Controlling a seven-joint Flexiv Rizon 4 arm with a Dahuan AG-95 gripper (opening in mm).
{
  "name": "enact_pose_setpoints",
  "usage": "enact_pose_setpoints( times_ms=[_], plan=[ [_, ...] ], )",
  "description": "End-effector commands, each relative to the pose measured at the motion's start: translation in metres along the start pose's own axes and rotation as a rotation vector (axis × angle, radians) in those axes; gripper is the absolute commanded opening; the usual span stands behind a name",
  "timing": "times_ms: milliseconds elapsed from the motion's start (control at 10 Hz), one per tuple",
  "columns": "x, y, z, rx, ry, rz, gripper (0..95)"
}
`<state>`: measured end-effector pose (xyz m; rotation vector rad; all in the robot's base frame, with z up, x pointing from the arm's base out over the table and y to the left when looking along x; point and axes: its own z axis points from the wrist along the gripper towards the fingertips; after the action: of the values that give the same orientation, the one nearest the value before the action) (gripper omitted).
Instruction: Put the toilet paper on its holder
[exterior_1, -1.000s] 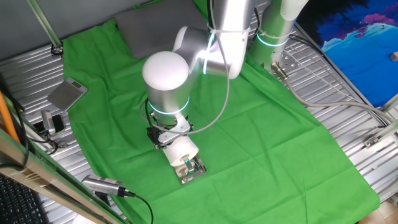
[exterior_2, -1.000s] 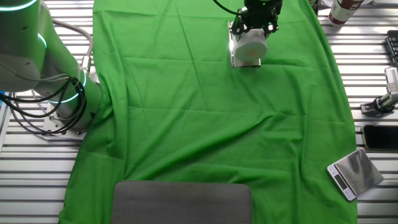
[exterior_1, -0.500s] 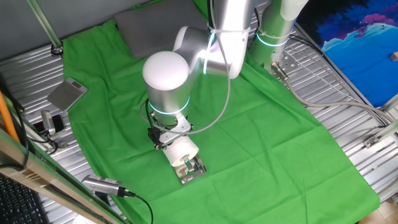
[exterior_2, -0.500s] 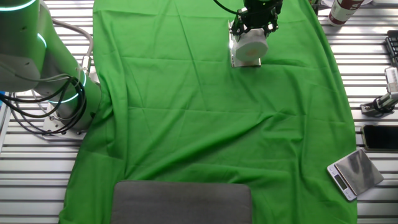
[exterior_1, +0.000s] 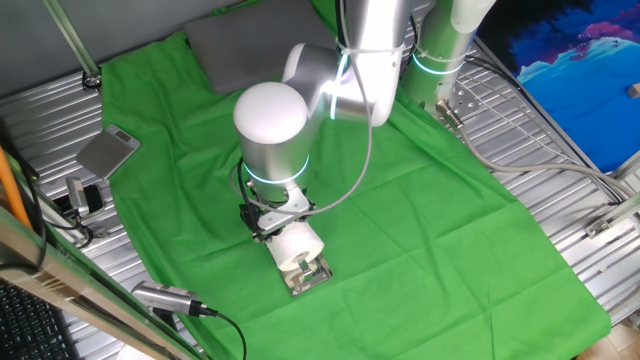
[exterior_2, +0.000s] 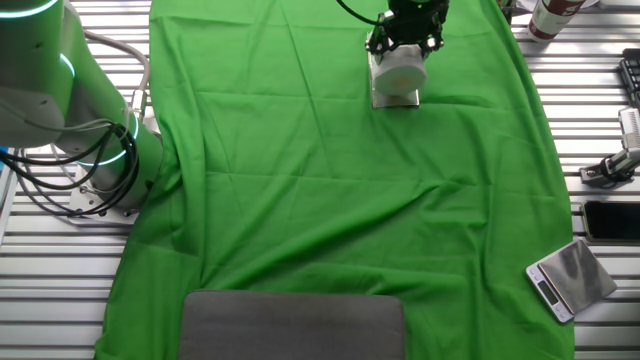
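Note:
The toilet paper is a white roll that lies over the holder, a small shiny chrome plate on the green cloth; the holder's bar is partly hidden by the roll. My gripper is shut on the roll from above, with black fingers on either side of it. In the other fixed view the toilet paper sits just above the holder near the top edge, under the gripper.
A flat dull-grey plate lies at the far end of the green cloth, also shown in the other fixed view. A small metal scale and clamps lie on the slatted table beside the cloth. The arm's base stands at the cloth's side.
The gripper and the roll have shifted slightly along the holder; the end of the bar still shows past the roll.

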<state>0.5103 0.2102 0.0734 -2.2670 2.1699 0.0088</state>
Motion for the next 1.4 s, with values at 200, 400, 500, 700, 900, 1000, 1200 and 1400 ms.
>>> enact_pose_setpoints(
  times_ms=[200,400,500,700,900,1000,1200,1400],
  plan=[
    [-0.007,0.002,-0.001,0.002,0.002,0.009,0.0],
    [-0.009,0.002,-0.003,0.001,0.001,0.013,0.0],
    [-0.011,0.003,-0.002,0.001,-0.002,0.018,0.0],
    [-0.019,0.004,-0.001,0.001,-0.002,0.031,0.0],
    [-0.024,0.004,-0.001,0.001,-0.001,0.034,0.0],
    [-0.027,0.003,-0.001,0.001,0.000,0.036,0.0],
    [-0.033,0.003,0.000,0.001,0.000,0.040,0.0],
    [-0.036,0.003,0.001,0.003,0.001,0.045,0.0]
  ],
)
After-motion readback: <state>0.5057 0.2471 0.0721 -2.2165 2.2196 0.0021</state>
